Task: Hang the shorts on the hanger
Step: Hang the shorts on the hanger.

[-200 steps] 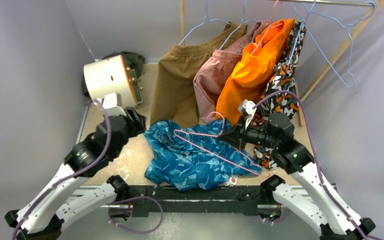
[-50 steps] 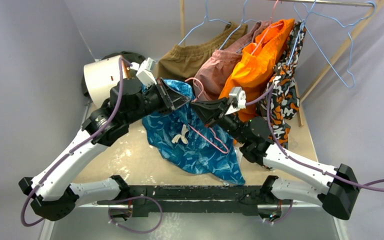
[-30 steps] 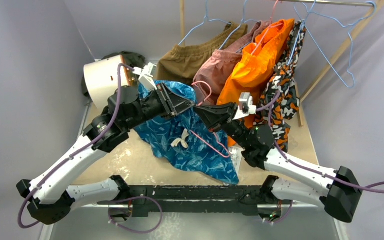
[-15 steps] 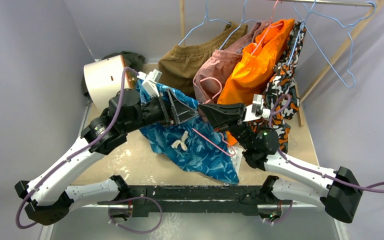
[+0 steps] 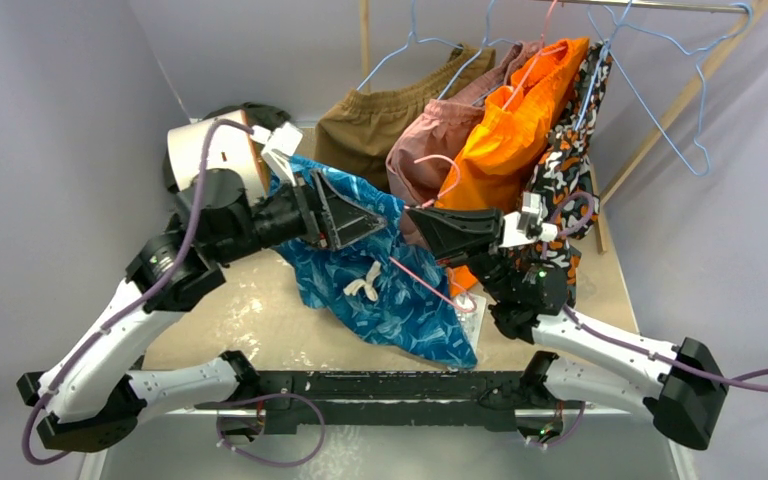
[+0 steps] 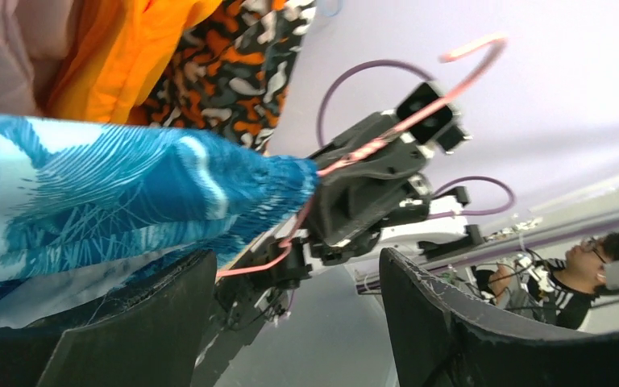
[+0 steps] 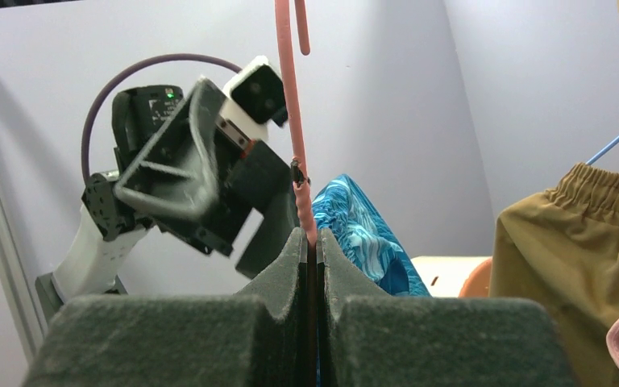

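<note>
- Hanger (image 7: 287, 89) neck clenched between right gripper (image 7: 309, 242) fingers, hook rising above the tips.
- Left gripper (image 6: 297, 258) fingers spread, grasping nothing; shorts (image 6: 129, 185) hang beside one finger, meeting the hanger wire.

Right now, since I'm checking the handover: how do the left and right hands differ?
The left hand is open, gripping nothing; the right hand is shut on the hanger, at its neck. The left hand points at the shorts; the right hand holds them up by the hanger. Both are raised, facing each other.
</note>
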Robot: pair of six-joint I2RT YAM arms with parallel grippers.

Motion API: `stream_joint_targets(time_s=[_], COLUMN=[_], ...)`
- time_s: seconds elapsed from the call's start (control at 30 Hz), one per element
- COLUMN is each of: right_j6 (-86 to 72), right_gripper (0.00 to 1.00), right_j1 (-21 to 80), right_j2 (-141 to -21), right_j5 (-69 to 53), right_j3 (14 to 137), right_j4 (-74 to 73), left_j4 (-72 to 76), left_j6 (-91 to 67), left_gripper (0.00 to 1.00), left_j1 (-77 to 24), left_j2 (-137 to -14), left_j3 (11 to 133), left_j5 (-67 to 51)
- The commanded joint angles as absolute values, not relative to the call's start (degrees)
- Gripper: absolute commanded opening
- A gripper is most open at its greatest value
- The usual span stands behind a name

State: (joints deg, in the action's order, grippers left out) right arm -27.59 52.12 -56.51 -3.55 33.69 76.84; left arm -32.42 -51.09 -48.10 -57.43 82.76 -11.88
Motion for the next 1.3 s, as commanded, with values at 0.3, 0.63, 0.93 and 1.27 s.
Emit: stream_joint_targets(time_s=[0.3, 0.63, 0.93, 1.27], right_j6=[-26.70, -25.29, -24.35, -23.48], right_gripper=[0.00, 0.00, 0.00, 0.00], right_j1=[52.30, 52.35, 52.35, 52.29], right_j2=[-47.62, -34.32, -27.58, -24.96], right_j5=[-4.14, -7.43, -14.04, -17.43], right_j3=[32.39, 30.07, 30.35, 30.13], right_j4=[79.92, 63.58, 51.81, 46.84], left_j4=[-37.75, -41.47, -42.62, -45.09], left_j6=[-29.12, -6.84, 5.48, 7.61], left_gripper=[0.75, 0.74, 0.76, 0.70], left_j1=[-48.25, -53.07, -53.35, -53.70], left_j2=[-51.59, -55.67, -61.83, -66.37], left_j3=[97.68, 104.41, 101.73, 98.96], left_j5=[-15.21, -7.69, -15.42, -26.23])
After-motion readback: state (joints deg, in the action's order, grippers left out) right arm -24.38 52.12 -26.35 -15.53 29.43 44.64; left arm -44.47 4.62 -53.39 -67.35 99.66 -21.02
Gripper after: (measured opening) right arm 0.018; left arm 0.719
